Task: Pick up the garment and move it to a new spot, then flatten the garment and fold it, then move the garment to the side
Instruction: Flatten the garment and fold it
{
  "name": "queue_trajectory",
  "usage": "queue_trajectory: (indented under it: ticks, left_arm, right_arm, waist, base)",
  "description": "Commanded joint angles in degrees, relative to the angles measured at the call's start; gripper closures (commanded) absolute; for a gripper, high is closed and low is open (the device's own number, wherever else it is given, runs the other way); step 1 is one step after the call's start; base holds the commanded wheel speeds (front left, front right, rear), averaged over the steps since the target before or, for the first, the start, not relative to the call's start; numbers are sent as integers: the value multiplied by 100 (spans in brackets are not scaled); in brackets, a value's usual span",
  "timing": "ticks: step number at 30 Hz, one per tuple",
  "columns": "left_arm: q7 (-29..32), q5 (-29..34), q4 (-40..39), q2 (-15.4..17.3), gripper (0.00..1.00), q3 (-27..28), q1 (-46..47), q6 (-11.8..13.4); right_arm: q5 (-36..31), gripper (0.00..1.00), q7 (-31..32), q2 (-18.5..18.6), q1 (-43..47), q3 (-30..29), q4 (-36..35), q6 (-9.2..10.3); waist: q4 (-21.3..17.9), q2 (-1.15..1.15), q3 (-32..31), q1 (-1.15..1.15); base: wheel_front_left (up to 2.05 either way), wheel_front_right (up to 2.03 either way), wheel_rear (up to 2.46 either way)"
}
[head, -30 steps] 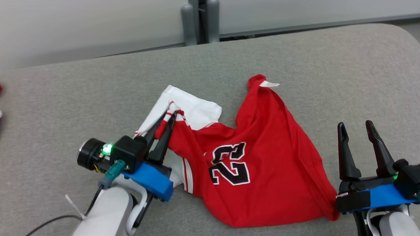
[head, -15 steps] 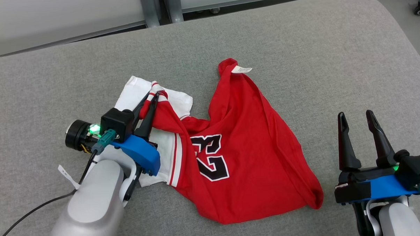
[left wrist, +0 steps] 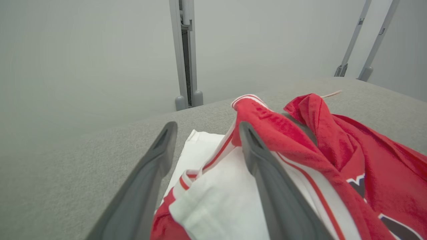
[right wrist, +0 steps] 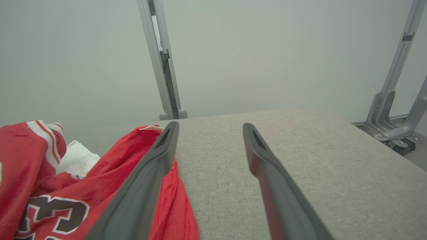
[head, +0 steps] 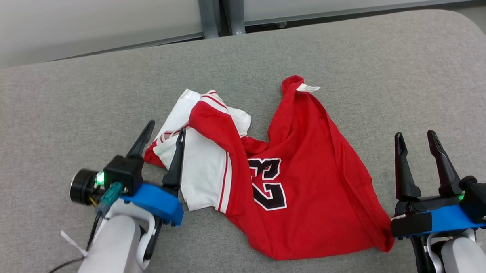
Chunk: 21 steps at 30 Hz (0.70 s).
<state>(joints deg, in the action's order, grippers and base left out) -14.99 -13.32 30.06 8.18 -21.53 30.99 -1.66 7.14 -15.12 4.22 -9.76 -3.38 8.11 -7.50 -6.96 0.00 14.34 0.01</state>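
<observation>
The left claw has let go! A moment ago it was pinched on the striped trim of the jersey; now its two fingers stand wide apart with nothing gripped. The trim has dropped back onto the grey padded table. The head camera has swung a little too, so the whole picture sits differently.

From the head view, the jersey lies crumpled near the middle of the table. Its red body spreads toward 5 o'clock, and the black number 23 shows face up. The white sleeve panel is bunched at its 9 o'clock side, with a red fold draped over the top of it. A small white label sticks out at the 12 o'clock tip.

The left claw sits at 8 o'clock of the jersey, pointing toward 1 o'clock. One finger is over bare table and the other is over the edge of the white panel. In the left wrist view a corner of white cloth lies between the fingers, though whether they touch it, I cannot tell.

The right claw waits at 4 o'clock of the jersey, fingers spread wide, holding nothing and pointing to 12 o'clock. The red hem corner lies just beside its base.
</observation>
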Motion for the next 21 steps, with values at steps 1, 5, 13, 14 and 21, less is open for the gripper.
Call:
queue_trajectory:
  ticks: [1,5,13,14,21]
  left_arm:
    - [-26,38,-59,-10,0,75,-214,-22]
    - [-26,45,-18,-49,0,201,-584,-69]
    - [-27,118,84,-237,0,183,-1150,-195]
    - [-27,132,88,-262,0,161,-1204,-207]
    - [-27,146,323,-358,0,34,-1399,-335]
  right_arm:
    - [-26,0,-3,-3,69,6,11,2]
    - [-27,0,-3,-18,108,21,8,2]
    - [10,0,-3,16,181,-12,-26,2]
    - [9,0,-3,16,186,-16,-32,2]
    - [-12,0,-3,12,198,-5,-16,2]
  waist:
    - [74,0,-72,-1]
    - [99,0,-109,-1]
    - [64,0,-126,-1]
    - [60,0,-127,-1]
    - [18,0,-141,-1]
  base:
    - [0,0,0]
    - [0,0,0]
    - [0,0,0]
    - [0,0,0]
    - [0,0,0]
